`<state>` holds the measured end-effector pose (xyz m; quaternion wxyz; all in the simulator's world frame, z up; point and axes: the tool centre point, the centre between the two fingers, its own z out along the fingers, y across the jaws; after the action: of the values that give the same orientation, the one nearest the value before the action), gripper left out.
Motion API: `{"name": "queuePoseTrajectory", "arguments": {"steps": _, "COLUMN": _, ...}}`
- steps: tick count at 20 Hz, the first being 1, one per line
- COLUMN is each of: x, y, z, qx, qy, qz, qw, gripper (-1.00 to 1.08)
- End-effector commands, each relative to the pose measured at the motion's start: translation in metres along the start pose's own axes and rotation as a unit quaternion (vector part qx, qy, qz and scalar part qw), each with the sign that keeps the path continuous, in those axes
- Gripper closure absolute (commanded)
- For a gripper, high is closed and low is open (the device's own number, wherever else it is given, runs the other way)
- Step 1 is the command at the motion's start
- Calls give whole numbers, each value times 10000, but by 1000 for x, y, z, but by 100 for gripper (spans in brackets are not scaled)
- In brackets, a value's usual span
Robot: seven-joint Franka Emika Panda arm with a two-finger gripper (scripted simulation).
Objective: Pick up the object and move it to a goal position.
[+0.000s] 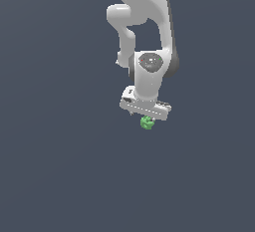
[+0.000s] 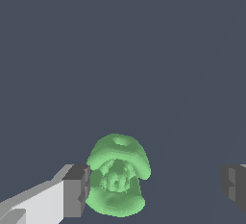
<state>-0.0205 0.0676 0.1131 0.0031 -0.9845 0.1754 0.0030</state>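
Observation:
The object (image 2: 117,175) is a small bright green lumpy piece with a hollow, ribbed face. In the wrist view it sits between my two grey fingertips. One finger (image 2: 76,190) is right against its side; the other finger (image 2: 234,184) stands well apart from it. My gripper (image 2: 156,188) is open around it. In the exterior view the white gripper (image 1: 145,115) points down, and the object (image 1: 147,123) shows just below the hand, over the plain dark surface. The object rests on the surface.
The white arm (image 1: 149,22) comes down from the top of the exterior view. A plain dark blue-grey surface (image 1: 60,166) lies all around. No other objects or goal marker show.

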Motion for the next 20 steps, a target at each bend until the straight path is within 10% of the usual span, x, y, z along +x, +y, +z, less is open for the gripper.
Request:
{"name": "queuePoseTrajectory", "arguments": {"steps": 1, "x": -8, "y": -7, "z": 6, "qx": -6, "qy": 9, "qz": 230, "qw": 9997, "gripper": -92}}
{"name": "queuePoseTrajectory", "arguments": {"steps": 20, "x": -33, "y": -27, "z": 23, "qx": -22, "qy": 35, "qz": 907, "qw": 9959, "gripper": -92}}
